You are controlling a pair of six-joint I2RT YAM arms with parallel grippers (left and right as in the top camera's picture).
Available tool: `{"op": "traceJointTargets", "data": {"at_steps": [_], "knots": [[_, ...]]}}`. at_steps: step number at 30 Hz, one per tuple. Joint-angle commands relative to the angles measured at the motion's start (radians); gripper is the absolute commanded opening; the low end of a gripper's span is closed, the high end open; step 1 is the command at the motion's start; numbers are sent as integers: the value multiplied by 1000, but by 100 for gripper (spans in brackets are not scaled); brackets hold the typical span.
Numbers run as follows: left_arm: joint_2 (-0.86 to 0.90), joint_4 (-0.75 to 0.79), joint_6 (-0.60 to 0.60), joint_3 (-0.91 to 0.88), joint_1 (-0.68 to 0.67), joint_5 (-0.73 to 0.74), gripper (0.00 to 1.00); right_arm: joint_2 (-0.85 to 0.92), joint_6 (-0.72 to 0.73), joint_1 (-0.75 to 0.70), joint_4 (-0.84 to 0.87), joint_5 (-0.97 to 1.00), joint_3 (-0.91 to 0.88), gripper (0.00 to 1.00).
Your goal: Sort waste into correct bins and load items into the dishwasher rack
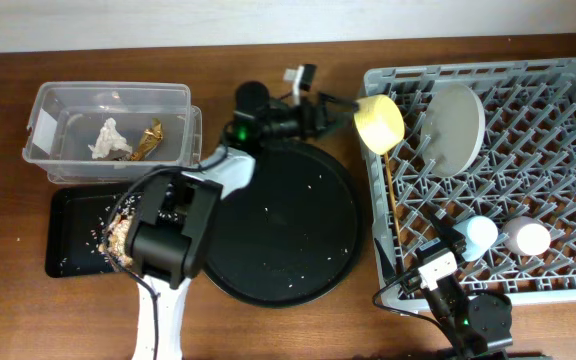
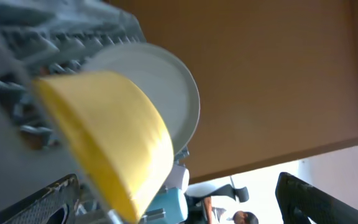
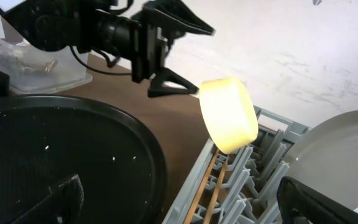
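Observation:
The yellow bowl [image 1: 379, 122] stands on its edge among the pegs at the far left corner of the grey dishwasher rack [image 1: 568, 150]. It also shows in the left wrist view [image 2: 104, 130] and the right wrist view [image 3: 229, 115]. My left gripper [image 1: 343, 108] is open right beside it, its fingers [image 3: 188, 59] spread. The plate [image 1: 455, 125] leans upright to the right of the bowl. The chopsticks [image 1: 396, 200] lie along the rack's left side. The blue cup [image 1: 481, 232] and pink cup [image 1: 528, 237] sit at the rack's front. My right gripper [image 1: 433, 262] is open and empty at the rack's front left corner.
The clear tub [image 1: 53, 100] at the far left holds the white tissue [image 1: 108, 140] and gold wrapper [image 1: 150, 140]. The shallow black tray [image 1: 68, 250] in front of it holds food scraps [image 1: 118, 235]. The large round black tray [image 1: 288, 230], dotted with crumbs, lies mid-table.

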Motion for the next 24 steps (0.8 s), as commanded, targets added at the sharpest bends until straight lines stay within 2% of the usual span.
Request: {"op": "traceJointTargets", "data": {"at_steps": [1, 3, 4, 5, 6, 7, 8, 9, 12, 14, 16, 20, 24], "knots": [[-75, -85, 32, 14, 97, 63, 100, -7, 15, -6, -1, -9, -7, 98], [-157, -311, 189, 14, 145, 77, 99, -7, 15, -6, -1, -9, -7, 98], [-220, -526, 360, 14, 165, 55, 99, -7, 15, -6, -1, -9, -7, 98], [-323, -869, 602, 14, 188, -77, 99, -7, 15, -6, -1, -9, -7, 98], [-388, -1064, 730, 15, 196, -201, 99, -7, 15, -6, -1, -9, -7, 98], [-435, -1186, 809, 16, 199, -295, 99, -7, 15, -6, -1, -9, -7, 98], [-558, -1424, 951, 16, 200, -500, 99, -7, 15, -6, -1, -9, -7, 98], [-633, -1542, 1015, 16, 200, -612, 99, -7, 15, -6, -1, -9, -7, 98], [-852, -1791, 1114, 16, 200, -893, 99, -7, 15, -6, -1, -9, -7, 98], [-1001, -1889, 1113, 16, 200, -982, 99, -7, 15, -6, -1, -9, -7, 98], [-1181, -1955, 1113, 16, 200, -979, 100, -7, 15, -6, -1, -9, -7, 98], [-1421, -2011, 1113, 16, 200, -979, 99, -7, 15, -6, -1, -9, -7, 98], [-1604, -2122, 1121, 16, 200, -1103, 100, -7, 15, -6, -1, -9, -7, 98]]}}
